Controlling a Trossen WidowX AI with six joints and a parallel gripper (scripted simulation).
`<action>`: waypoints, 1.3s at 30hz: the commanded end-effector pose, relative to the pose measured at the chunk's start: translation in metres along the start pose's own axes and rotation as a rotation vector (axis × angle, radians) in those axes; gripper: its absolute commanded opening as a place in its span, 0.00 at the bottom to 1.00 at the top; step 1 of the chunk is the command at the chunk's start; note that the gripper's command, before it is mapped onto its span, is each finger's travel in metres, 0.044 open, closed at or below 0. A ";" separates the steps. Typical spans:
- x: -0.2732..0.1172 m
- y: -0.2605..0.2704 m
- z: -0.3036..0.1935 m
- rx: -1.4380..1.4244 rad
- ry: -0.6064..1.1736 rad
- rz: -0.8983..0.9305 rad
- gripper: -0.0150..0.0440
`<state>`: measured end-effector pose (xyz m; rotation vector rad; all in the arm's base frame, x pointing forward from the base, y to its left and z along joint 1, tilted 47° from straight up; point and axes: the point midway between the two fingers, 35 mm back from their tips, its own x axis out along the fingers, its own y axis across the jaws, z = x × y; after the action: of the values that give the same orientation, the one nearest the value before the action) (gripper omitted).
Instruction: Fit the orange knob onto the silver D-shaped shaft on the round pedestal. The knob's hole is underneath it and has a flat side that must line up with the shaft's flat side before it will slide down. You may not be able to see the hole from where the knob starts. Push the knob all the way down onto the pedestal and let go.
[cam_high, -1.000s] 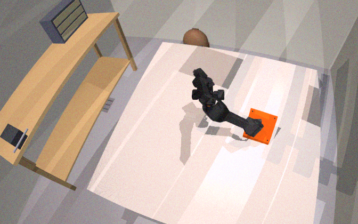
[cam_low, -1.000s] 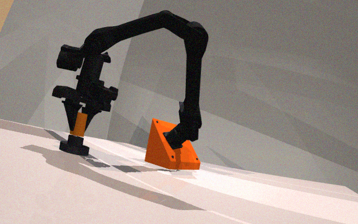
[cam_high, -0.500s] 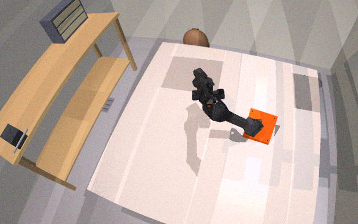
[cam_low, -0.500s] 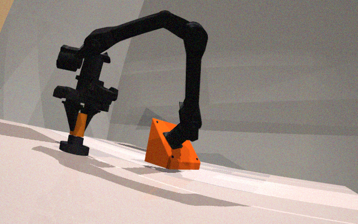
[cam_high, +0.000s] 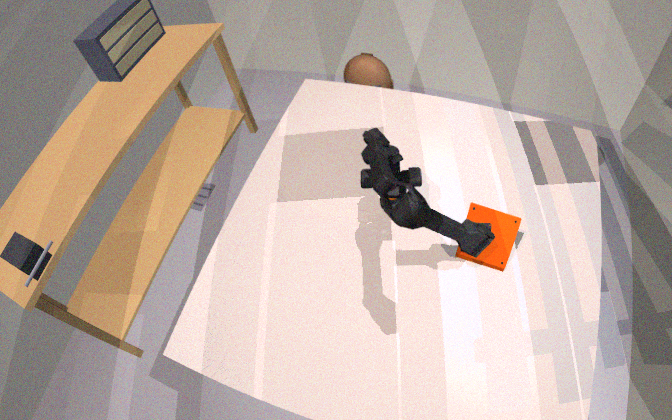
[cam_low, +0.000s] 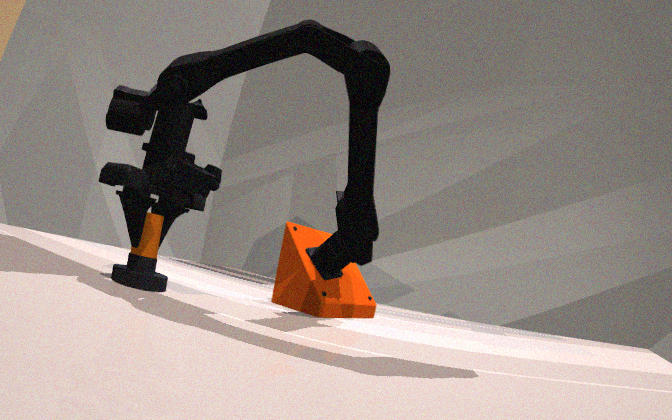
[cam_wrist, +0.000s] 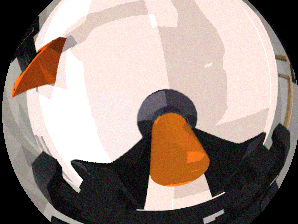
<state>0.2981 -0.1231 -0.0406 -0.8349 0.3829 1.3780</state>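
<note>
Matt Plastic Over a Smooth Bench

The knob (cam_low: 150, 236) (cam_wrist: 176, 150) looks like smooth plastic with a faint sheen. The pincer (cam_low: 146, 240) (cam_wrist: 170, 133) appears matt black, as does the dark, smooth pedestal (cam_low: 139, 280) (cam_wrist: 167, 97). The arm's orange base (cam_high: 507, 240) (cam_low: 295, 285) (cam_wrist: 45, 70) seems plastic. The bench (cam_high: 310, 300) (cam_low: 150, 360) (cam_wrist: 125, 60) is pale and smooth; the side table (cam_high: 65, 160) looks wooden.

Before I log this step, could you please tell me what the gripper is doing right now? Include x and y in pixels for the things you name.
Gripper (cam_low: 147, 241) (cam_wrist: 170, 133): closed on the knob (cam_low: 152, 235) (cam_wrist: 172, 150).

My end effector (cam_low: 147, 235) (cam_wrist: 170, 133) points down, slightly tilted, fingers closed on the knob; my arm (cam_high: 442, 225) (cam_low: 362, 145) arches above the counter.
</note>
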 end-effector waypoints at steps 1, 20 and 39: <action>0.000 0.000 0.000 -0.005 0.000 0.000 0.25; 0.000 0.000 0.000 -0.005 0.000 0.000 1.00; -0.097 -0.001 -0.001 0.002 0.004 0.002 1.00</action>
<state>0.2855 -0.1835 0.0141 -0.8426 0.3933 1.3609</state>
